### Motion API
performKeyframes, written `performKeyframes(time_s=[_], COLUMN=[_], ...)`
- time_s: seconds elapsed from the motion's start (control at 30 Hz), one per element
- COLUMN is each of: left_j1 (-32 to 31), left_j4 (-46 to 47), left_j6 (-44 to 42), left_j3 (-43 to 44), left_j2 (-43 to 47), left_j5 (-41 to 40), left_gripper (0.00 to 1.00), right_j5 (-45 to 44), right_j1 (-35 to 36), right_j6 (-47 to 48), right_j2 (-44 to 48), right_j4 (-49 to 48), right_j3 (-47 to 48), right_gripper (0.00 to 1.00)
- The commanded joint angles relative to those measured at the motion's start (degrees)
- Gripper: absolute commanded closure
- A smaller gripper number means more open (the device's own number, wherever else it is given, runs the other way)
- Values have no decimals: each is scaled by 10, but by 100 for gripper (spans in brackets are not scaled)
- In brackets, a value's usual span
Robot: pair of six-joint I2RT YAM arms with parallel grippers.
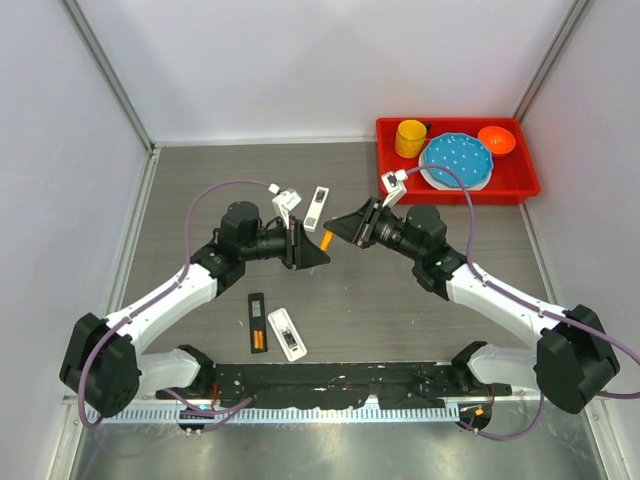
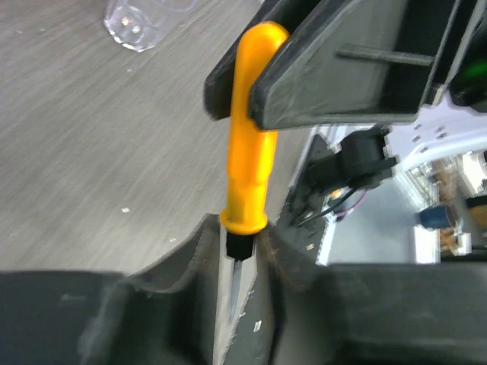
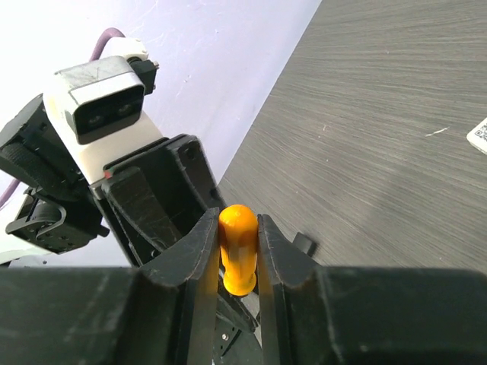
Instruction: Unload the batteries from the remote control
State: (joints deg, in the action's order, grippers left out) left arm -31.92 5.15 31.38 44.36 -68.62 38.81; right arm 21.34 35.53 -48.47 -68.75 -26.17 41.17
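Two-arm workcell during unloading of remote-control batteries. The batteries [image 1: 259, 341], two slim orange cells, are seen side by side in the near end of a narrow black remote control [image 1: 257, 312] lying on the grey wood-grain table [image 1: 400, 300], near the arm bases and well apart from both grippers; whether they are fully seated in the recess cannot be told. A white remote control [image 1: 287, 333] lies just beside it, and a second white one [image 1: 317, 208] farther back. Above mid-table an orange-handled screwdriver [image 2: 249, 152] is held between the arms: the right gripper [image 3: 237, 224] is clamped firmly on the rounded, smooth plastic handle, while the left gripper [image 2: 237, 236] is set partly apart, its jaws flanking the black collar and steel blade without visibly pinching them. The cells are judged light, rigid and smooth-skinned, hence liable to roll and to slip from hard fingers. Prying at one end with the blade tip is likely called for, after which each cell is best taken across the middle of its barrel. At the far right a red plastic tray [image 1: 525, 186] carries a yellow cup [image 1: 410, 138], a blue plate [image 1: 456, 160] and an orange bowl [image 1: 496, 140].
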Motion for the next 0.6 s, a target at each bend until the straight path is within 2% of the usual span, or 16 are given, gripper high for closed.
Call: performKeyframes(time_s=[0.0, 0.03, 0.07, 0.17, 0.2, 0.27, 0.3, 0.37, 0.43, 0.57], left_j1=[-9, -9, -9, -9, -9, -9, -9, -9, -9, -10], left_j4=[54, 51, 49, 44, 43, 36, 26, 17, 16, 28], left_j6=[3, 3, 3, 0, -1, -4, -8, -11, -11, -1], left_j3=[23, 23, 23, 19, 15, 15, 18, 20, 20, 13], left_j2=[-11, -13, -16, -10, -7, -2, 2, 6, 9, 16], left_j5=[18, 20, 19, 10, 7, -1, -1, 2, 11, 34], left_gripper=[87, 95, 100, 100, 100, 100, 100, 100, 100, 100], right_j5=[0, -2, -2, 0, 4, 12, 16, 29, 51, 85], right_j1=[3, 3, 3, 1, -1, -8, -12, -25, -34, -56], right_j6=[-8, -9, -8, -5, -7, -12, -14, -20, -29, -78], right_j2=[12, 14, 15, 19, 20, 27, 30, 38, 41, 35], right_j4=[-24, -24, -27, -31, -34, -48, -53, -72, -97, -182], right_j3=[3, 2, 1, -5, -9, -16, -19, -28, -37, -64], right_gripper=[99, 98, 96, 80, 58, 43, 27, 11, 7, 9])
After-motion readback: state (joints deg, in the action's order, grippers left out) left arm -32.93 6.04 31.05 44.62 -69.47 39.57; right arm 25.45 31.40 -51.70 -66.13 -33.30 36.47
